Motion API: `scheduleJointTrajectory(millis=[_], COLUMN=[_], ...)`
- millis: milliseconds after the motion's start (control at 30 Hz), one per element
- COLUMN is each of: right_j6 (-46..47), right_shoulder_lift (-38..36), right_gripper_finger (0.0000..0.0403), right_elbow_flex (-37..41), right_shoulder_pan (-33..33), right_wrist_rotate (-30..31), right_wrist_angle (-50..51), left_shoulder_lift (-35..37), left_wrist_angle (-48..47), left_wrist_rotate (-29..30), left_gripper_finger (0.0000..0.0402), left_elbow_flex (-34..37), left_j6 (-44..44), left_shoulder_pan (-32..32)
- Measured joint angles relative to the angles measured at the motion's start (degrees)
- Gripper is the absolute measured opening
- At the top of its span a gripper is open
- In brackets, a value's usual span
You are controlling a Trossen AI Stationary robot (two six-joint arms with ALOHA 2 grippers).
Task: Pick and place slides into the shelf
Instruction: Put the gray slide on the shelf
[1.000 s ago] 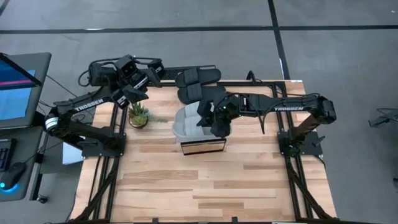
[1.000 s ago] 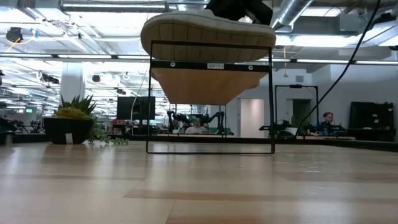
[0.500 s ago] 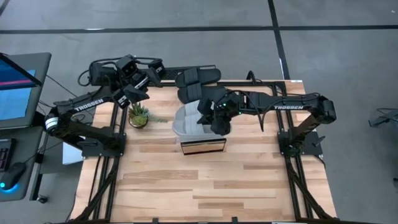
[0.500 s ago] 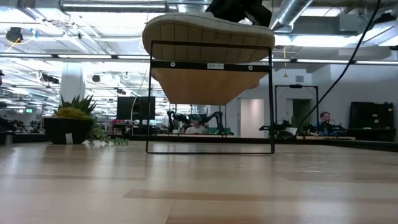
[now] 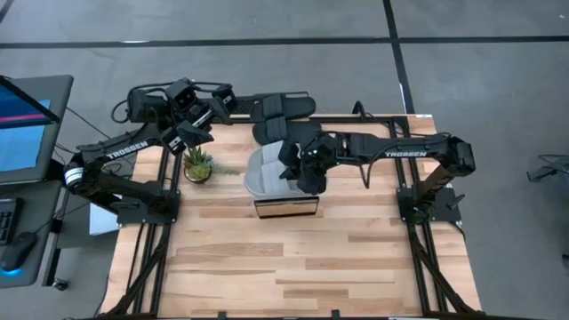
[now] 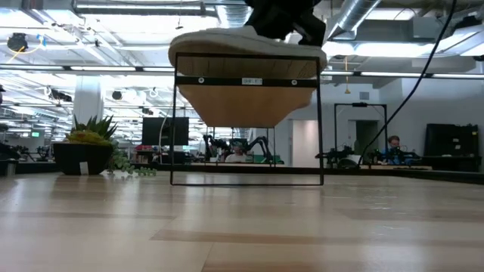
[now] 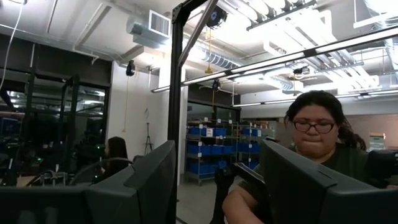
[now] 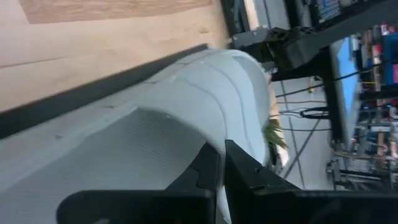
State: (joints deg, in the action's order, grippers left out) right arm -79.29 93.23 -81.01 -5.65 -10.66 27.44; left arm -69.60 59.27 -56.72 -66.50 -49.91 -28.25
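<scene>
A pale grey-green slide (image 5: 263,171) is seen lying across the top of the shelf (image 5: 286,208), near the middle of the far half of the table (image 5: 311,258). The right gripper (image 8: 222,163) is lowered onto this slide, its fingers pinched shut with only a thin slit between them; whether any edge of the slide is caught there cannot be told. Two black slides (image 5: 283,110) are left at the far edge of the table, beside the raised left gripper (image 5: 200,120), whose fingers are spread wide with nothing between them.

The slide is judged to be light, moulded foam: springy rather than stiff, matte and not slippery, unlikely to be damaged by a firm pinch. The wide strap (or the sole's side rim) is judged the best place to be taken hold of, since the broad ribbed sole offers little to a narrow pinch. In the low view the slide's sole (image 6: 246,39) is seen overhanging the shelf's metal frame (image 6: 246,80), so tipping is to be watched for.
</scene>
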Motion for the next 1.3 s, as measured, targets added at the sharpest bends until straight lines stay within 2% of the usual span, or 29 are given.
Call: scheduleJointTrajectory(millis=[233, 400, 1000, 1300], right_j6=[2.14, 2.32, 2.49, 8.05], right_shoulder_lift=[0.92, 0.83, 0.83, 0.83], right_gripper_finger=[0.0048, 0.0064, 0.0068, 0.0069], right_elbow_flex=[0.09, 0.09, 0.09, 0.09], right_shoulder_pan=[0.64, 1.12, 1.64, 1.44], right_wrist_rotate=[0.72, 0.85, 0.66, 1.83], right_wrist_angle=[-0.47, -0.67, -2.57, -2.18], left_shoulder_lift=[0.0, 0.0, -0.02, -0.02], left_wrist_angle=[-0.5, -2.46, -3.44, -3.4], left_wrist_rotate=[-0.5, -0.72, -1.1, -1.06], left_gripper_finger=[0.0219, 0.0219, 0.0219, 0.0219], left_elbow_flex=[0.0, 0.0, 0.0, 0.0], left_j6=[0.0, 1.06, 1.94, 1.92], left_shoulder_pan=[0.11, 0.59, 0.81, 0.95])
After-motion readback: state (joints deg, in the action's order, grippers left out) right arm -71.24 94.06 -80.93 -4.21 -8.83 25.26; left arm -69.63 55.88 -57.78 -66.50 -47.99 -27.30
